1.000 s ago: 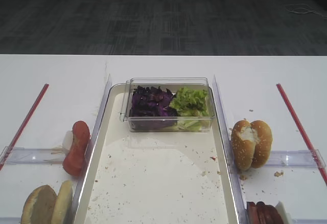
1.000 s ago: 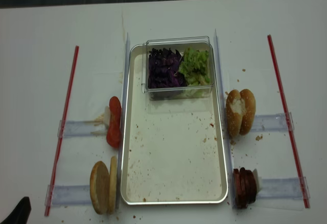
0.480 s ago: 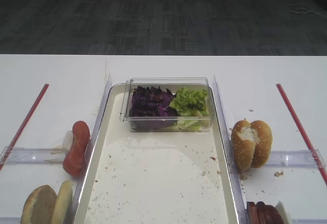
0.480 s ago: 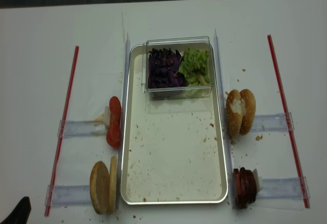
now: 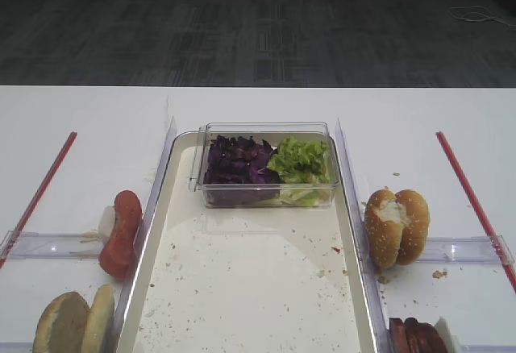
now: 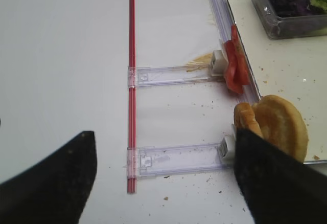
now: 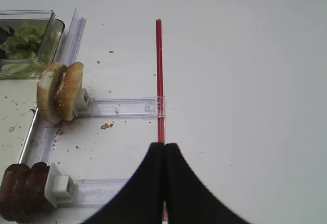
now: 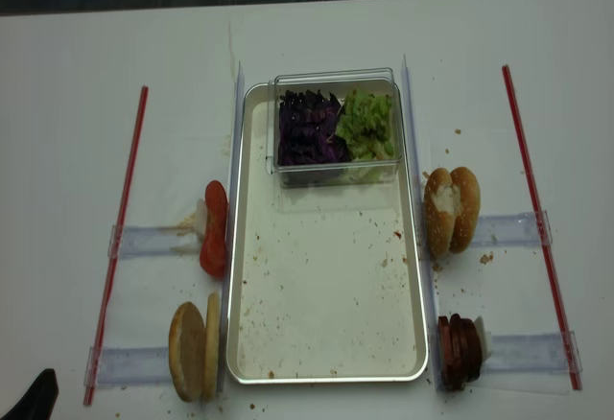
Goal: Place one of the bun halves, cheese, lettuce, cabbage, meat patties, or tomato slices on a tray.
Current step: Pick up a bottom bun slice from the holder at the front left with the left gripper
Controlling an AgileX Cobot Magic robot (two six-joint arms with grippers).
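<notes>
Waiting for the first pick: in the front high view the tray [image 5: 254, 288] holds only crumbs and the clear box [image 5: 266, 164] with cabbage [image 5: 235, 162] and lettuce [image 5: 300, 159] at its far end.

In the right wrist view the right gripper [image 7: 164, 155] hangs over the worktop [image 7: 245, 55], right of the tray, fingers partly open.

In the left wrist view the left gripper [image 6: 163, 178] has its fingers wide apart, and the plain bun half [image 6: 278, 124] stands on edge against the tray's left rim.

In the top view that bun sits at the tray's near-left corner. The next move, I judge, is lowering the left fingers around it.
</notes>
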